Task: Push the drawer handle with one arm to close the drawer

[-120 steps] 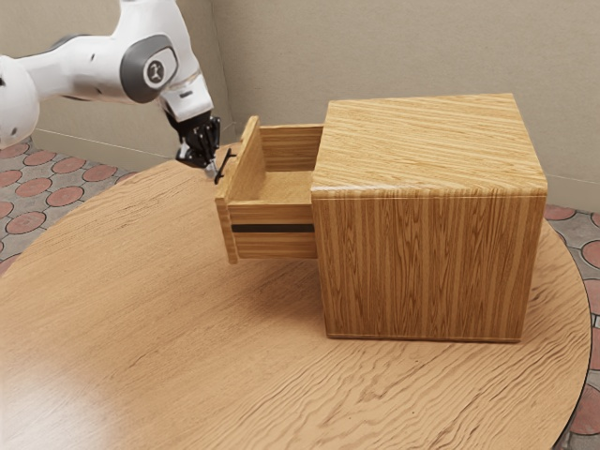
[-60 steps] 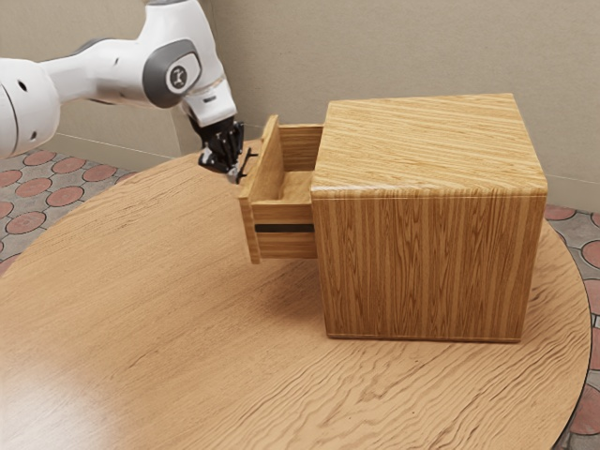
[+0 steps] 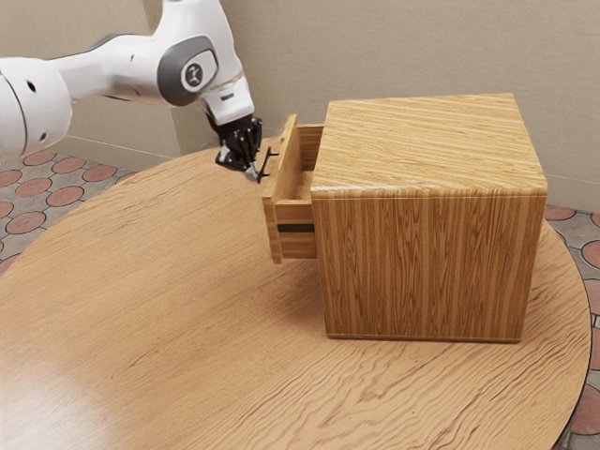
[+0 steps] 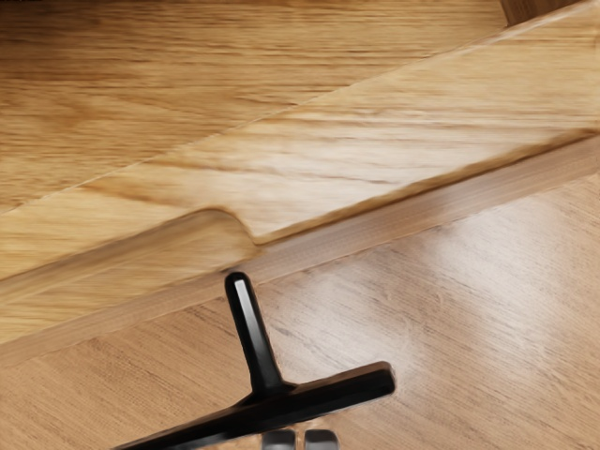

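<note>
In the exterior view my gripper (image 3: pixel 251 172) is at the outer side of the drawer's black handle (image 3: pixel 266 166), its fingertips together and right by the bar. The wooden drawer (image 3: pixel 298 246) stands partly out of the cabinet (image 3: pixel 427 267), toward the exterior view's left. Seen from the wrist, the gripper (image 4: pixel 300 439) has two grey tips side by side against or very near the handle (image 4: pixel 323 394), with no part of the bar between them. Beyond the bar lies the drawer's front panel (image 4: pixel 375 141). Whether the tips touch the bar is hard to tell.
A round wooden table (image 3: pixel 150 309) carries the cabinet, and its surface extends below the drawer and the hand. Behind it rises a beige wall (image 3: pixel 394 47). Patterned floor tiles (image 3: pixel 66 196) lie past the table edge.
The hand has moved toward the exterior view's right, staying by the handle. Over the same time the drawer has slid inward, so less of it sticks out of the cabinet.
</note>
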You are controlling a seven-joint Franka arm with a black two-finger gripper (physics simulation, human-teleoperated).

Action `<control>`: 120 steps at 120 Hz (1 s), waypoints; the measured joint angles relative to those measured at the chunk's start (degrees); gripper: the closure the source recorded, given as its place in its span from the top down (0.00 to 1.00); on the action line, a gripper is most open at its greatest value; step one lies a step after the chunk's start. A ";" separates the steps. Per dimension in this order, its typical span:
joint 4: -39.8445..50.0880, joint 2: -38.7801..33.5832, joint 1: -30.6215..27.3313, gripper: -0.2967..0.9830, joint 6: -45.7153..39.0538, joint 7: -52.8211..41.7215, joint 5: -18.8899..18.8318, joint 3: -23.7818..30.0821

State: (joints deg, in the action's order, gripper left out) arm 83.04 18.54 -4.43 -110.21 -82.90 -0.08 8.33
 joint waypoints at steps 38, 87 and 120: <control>-2.93 1.62 2.21 0.15 0.22 0.73 -0.01 -0.05; -5.53 4.08 5.14 0.15 0.29 1.83 -0.09 -0.31; -6.44 4.60 6.60 0.15 0.28 2.51 -0.10 -0.47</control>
State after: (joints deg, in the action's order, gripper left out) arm 76.60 23.14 2.18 -109.93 -80.39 -0.17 7.86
